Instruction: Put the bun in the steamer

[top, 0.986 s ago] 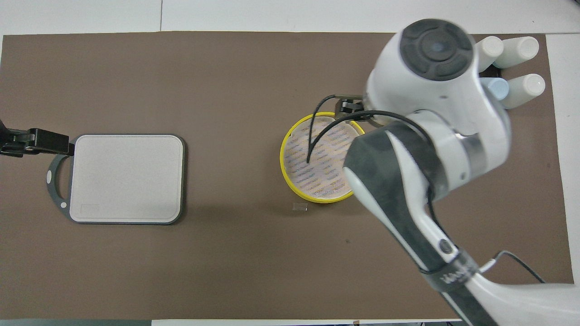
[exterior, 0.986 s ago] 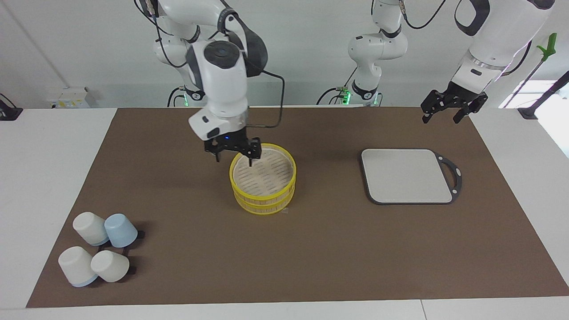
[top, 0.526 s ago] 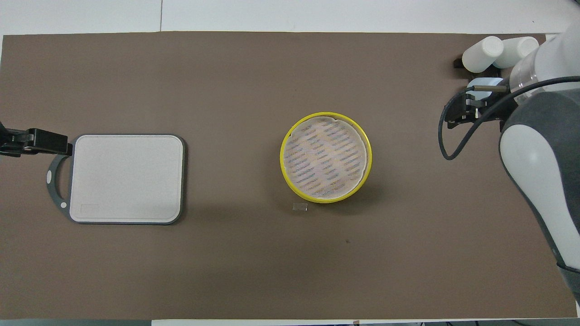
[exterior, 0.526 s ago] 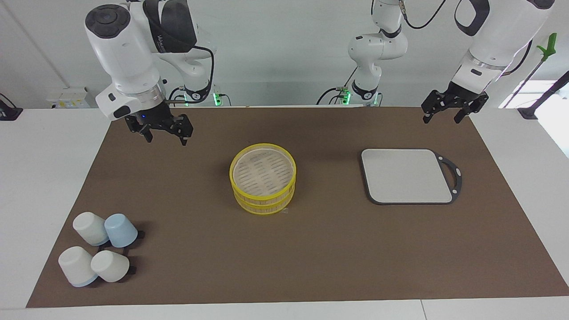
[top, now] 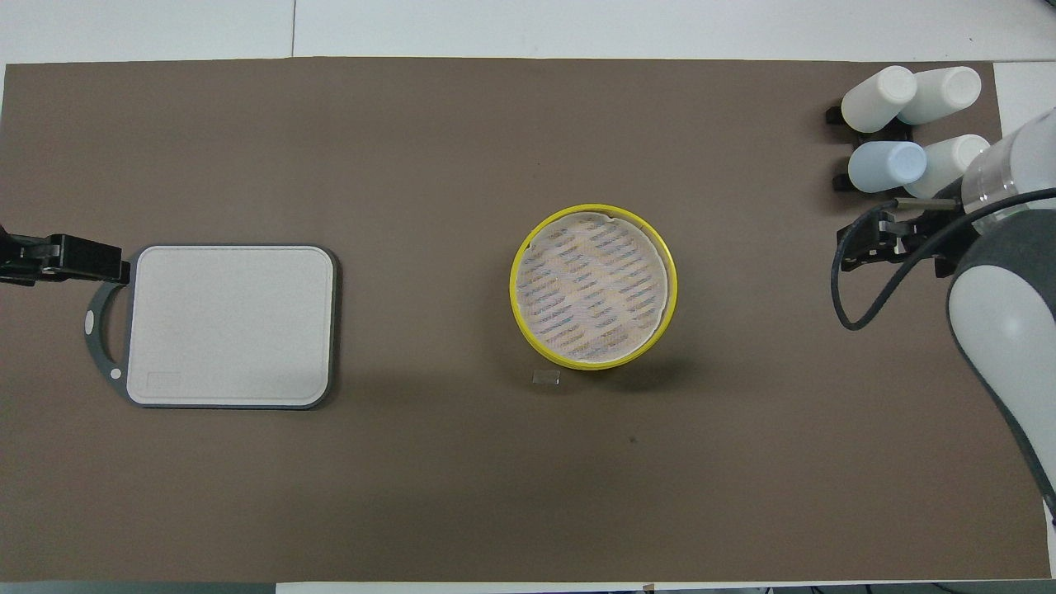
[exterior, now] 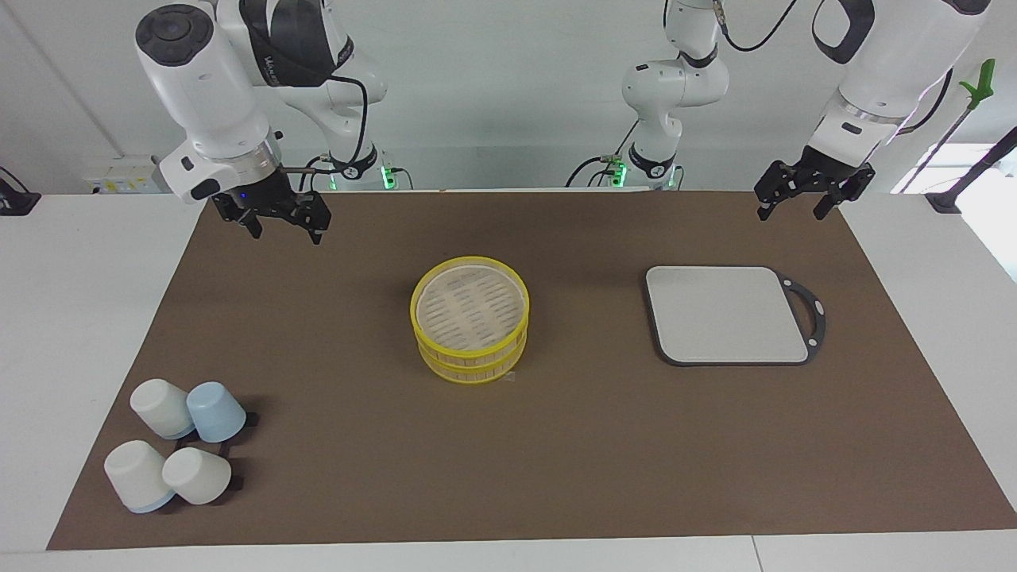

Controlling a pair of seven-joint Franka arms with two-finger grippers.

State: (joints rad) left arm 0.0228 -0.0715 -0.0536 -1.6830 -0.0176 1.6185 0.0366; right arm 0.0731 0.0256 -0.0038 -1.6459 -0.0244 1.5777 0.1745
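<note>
The steamer (exterior: 470,349) stands at the middle of the brown mat, two yellow-rimmed tiers stacked; it also shows in the overhead view (top: 514,285). Its slatted bamboo top lies bare. The bun is not in view anywhere. My right gripper (exterior: 278,226) hangs open and empty in the air over the mat's corner at the right arm's end, well away from the steamer; it also shows in the overhead view (top: 895,247). My left gripper (exterior: 798,202) waits open and empty above the mat's edge by the grey board, and shows in the overhead view (top: 49,257).
A grey rectangular board (exterior: 727,314) with a dark handle lies toward the left arm's end (top: 231,326). Several white and pale-blue cups (exterior: 175,445) lie tipped at the right arm's end, farther from the robots (top: 907,124). A small clear scrap (top: 545,378) lies beside the steamer.
My right gripper has left the steamer's rim, risen and swung to the right arm's end of the mat, then drifted a little more. The left arm has not moved.
</note>
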